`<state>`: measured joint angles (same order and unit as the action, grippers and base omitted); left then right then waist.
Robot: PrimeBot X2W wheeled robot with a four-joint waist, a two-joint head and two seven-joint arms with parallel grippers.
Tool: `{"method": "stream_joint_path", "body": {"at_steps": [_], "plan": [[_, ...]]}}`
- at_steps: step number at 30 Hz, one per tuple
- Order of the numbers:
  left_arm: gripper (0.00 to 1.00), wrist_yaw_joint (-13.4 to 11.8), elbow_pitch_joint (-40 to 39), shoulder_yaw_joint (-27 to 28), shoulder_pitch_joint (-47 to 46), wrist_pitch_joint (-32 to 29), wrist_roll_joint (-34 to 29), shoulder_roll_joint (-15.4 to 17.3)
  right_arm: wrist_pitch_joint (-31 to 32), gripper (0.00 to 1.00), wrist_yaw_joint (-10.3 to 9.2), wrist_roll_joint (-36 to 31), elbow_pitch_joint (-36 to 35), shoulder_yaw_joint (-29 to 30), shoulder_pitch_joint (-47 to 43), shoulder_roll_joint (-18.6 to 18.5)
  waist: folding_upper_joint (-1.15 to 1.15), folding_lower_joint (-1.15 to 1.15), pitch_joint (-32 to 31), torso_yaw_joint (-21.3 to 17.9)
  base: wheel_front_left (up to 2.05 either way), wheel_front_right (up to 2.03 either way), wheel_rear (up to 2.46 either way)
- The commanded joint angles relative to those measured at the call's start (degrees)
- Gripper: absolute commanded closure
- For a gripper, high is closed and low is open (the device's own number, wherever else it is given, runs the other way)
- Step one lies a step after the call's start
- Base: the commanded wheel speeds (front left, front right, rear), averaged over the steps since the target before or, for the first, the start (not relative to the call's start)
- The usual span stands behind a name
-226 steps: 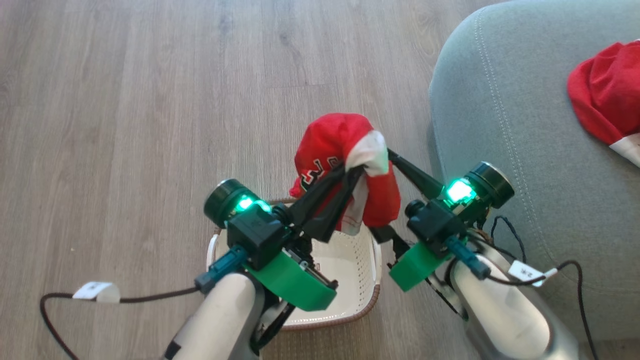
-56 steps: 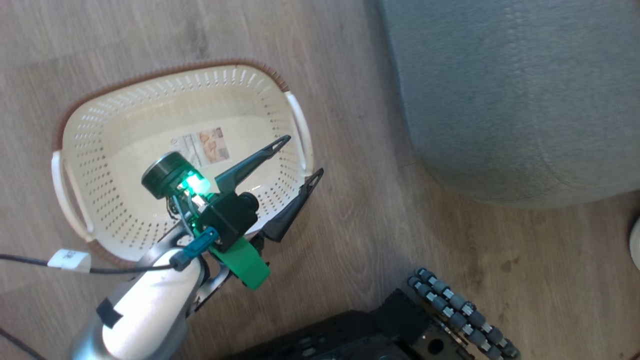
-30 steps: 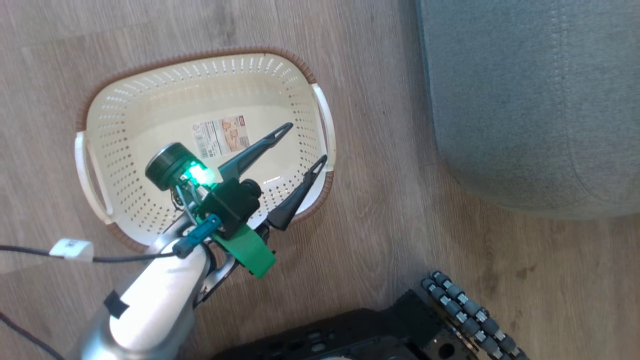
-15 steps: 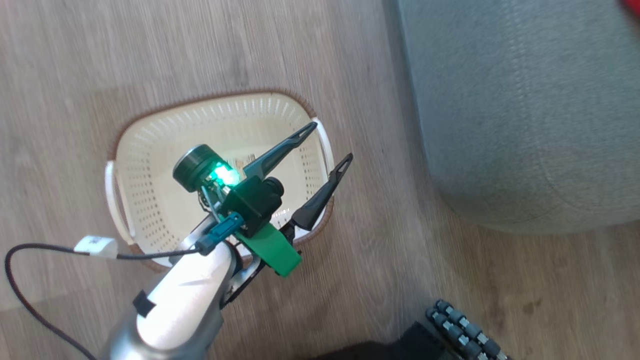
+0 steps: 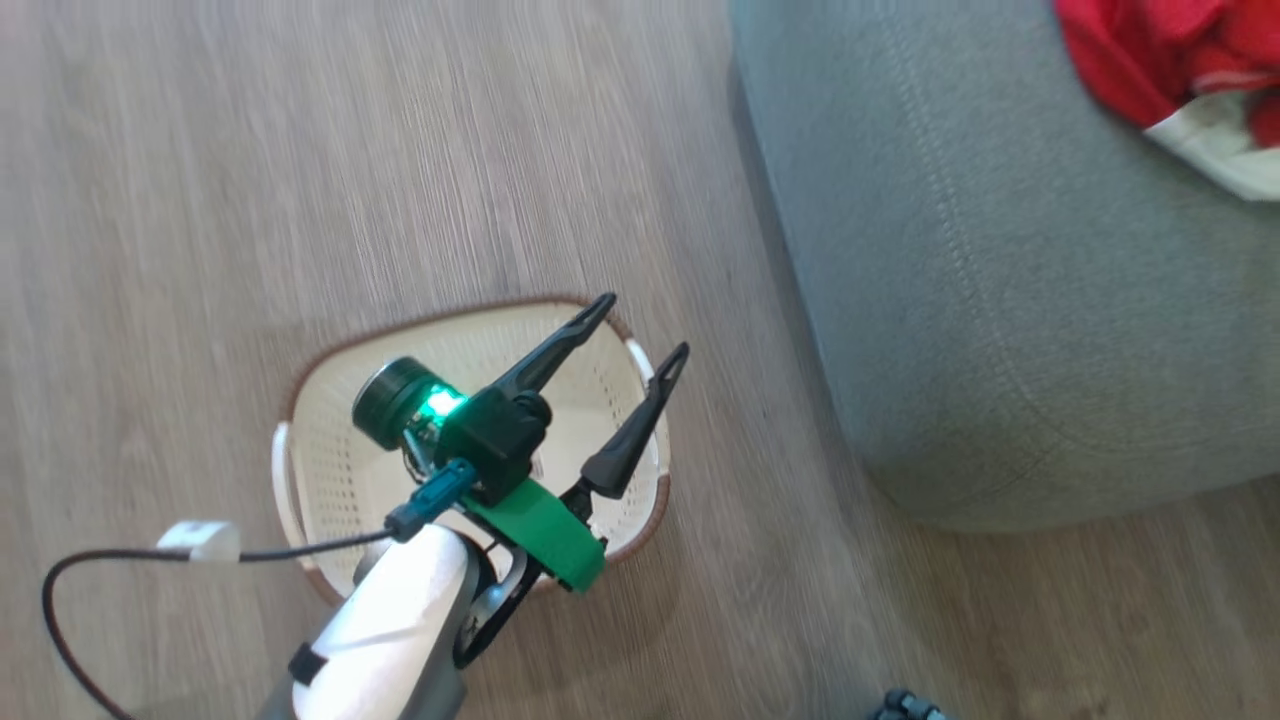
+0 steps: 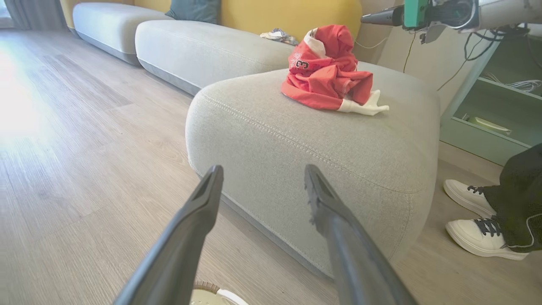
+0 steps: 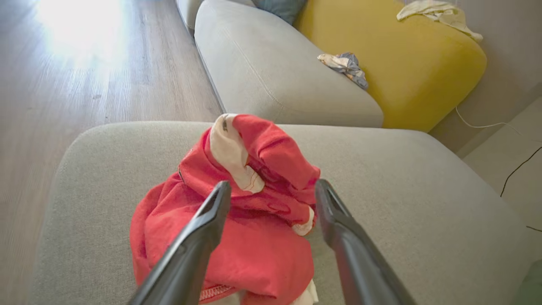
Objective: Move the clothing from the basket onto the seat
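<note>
the wooden floor (image 5: 300,150) runs up to the seat (image 5: 1000,300), a big grey-green cushion with a line of stitching near its rounded edge. the clothing (image 7: 254,212) lies in a heap on top of the seat, well in from the seat's front corner. it is red with white patches, and a black "3" faces the left wrist view. the basket (image 5: 330,480) stands on the floor near the seat's corner, apart from it.

the right gripper (image 7: 273,184) hangs above the seat with its two fingers spread wide. the heap lies just beyond and below the tips, framed between them, and neither finger pinches the fabric. the left gripper (image 5: 645,323) is off the seat, over the basket's seat-side rim. its fingers are also wide apart with nothing between them, and they point toward the seat. the clothing is well apart from this gripper, up on the seat's top.

in the head view the picture's top right corner cuts the clothing off, and the whole view is smeared. whether the heap is one garment or two cannot be told. the left arm covers much of the basket's inside. whether the right fingertips graze the fabric cannot be told. beside the seat, a person's white shoes (image 6: 482,239) and a dark trouser leg are cut off at the picture's edge.
</note>
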<state>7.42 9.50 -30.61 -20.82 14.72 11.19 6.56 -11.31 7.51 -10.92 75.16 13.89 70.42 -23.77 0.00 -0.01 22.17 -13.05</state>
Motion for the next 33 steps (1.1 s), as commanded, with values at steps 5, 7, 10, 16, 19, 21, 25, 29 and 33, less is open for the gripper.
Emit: {"method": "stream_joint_path", "body": {"at_steps": [5, 7, 10, 16, 19, 21, 25, 29, 33], "plan": [[0.0, 0.1, -1.8, 4.3, 2.1, 0.3, 0.2, -1.4, -3.1, 0.0, -0.02, 6.1, -2.6, -6.0, -1.0, 1.2, 0.0, 0.01, -6.8, -0.2, 0.0, 0.0, 0.0], [0.0, 0.1, -1.9, 5.2, 3.1, 0.3, 0.0, -1.7, -3.5, 0.0, -0.02, 9.0, -4.7, -8.6, -2.0, 2.1, 0.0, 0.01, -8.3, -0.2, 0.0, 0.0, 0.0], [0.0, 0.1, -2.3, 6.8, 4.6, 0.3, -0.2, -2.2, -3.6, 0.0, -0.02, 15.3, -11.5, -13.1, -5.4, 3.0, 0.0, 0.01, -10.5, 0.1, 0.0, 0.0, 0.0], [0.0, 0.1, -3.7, 10.3, 6.7, 0.3, -0.6, -3.0, -3.7, 0.0, -0.02, 31.3, -31.8, -24.0, -19.2, -1.0, 0.0, 0.01, -13.1, 1.6, 0.0, 0.0, 0.0], [0.0, 0.1, -4.3, 12.7, 7.4, 0.3, -0.9, -3.3, -3.7, 0.0, -0.02, 38.2, -42.3, -25.5, -26.1, -3.6, 0.0, 0.01, -14.0, 2.7, 0.0, 0.0, 0.0], [0.0, 0.1, -4.7, 14.7, 8.0, 0.3, -0.9, -3.4, -3.7, 0.0, -0.02, 41.1, -47.5, -24.9, -30.4, -4.5, 0.0, 0.01, -14.7, 3.5, 0.0, 0.0, 0.0], [0.0, -0.7, -5.1, 19.2, 9.5, 0.3, 0.4, -3.6, -3.7, 0.0, -0.02, 43.0, -56.5, -22.9, -38.1, -2.8, 0.0, 0.01, -16.1, 5.1, 0.0, 0.0, 0.0], [0.0, -3.7, -6.4, 22.0, 10.6, 0.3, 1.3, -3.7, -3.7, 0.0, -0.02, 41.5, -63.2, -21.7, -45.0, 1.1, 0.0, 0.01, -16.8, 6.9, 0.0, 0.0, 0.0], [0.0, -6.2, -7.6, 23.6, 11.4, 0.3, 1.1, -3.7, -3.7, 0.0, -0.02, 40.4, -66.6, -21.3, -50.9, 5.5, 0.0, 0.01, -16.9, 9.1, 0.0, 0.0, 0.0]]}}
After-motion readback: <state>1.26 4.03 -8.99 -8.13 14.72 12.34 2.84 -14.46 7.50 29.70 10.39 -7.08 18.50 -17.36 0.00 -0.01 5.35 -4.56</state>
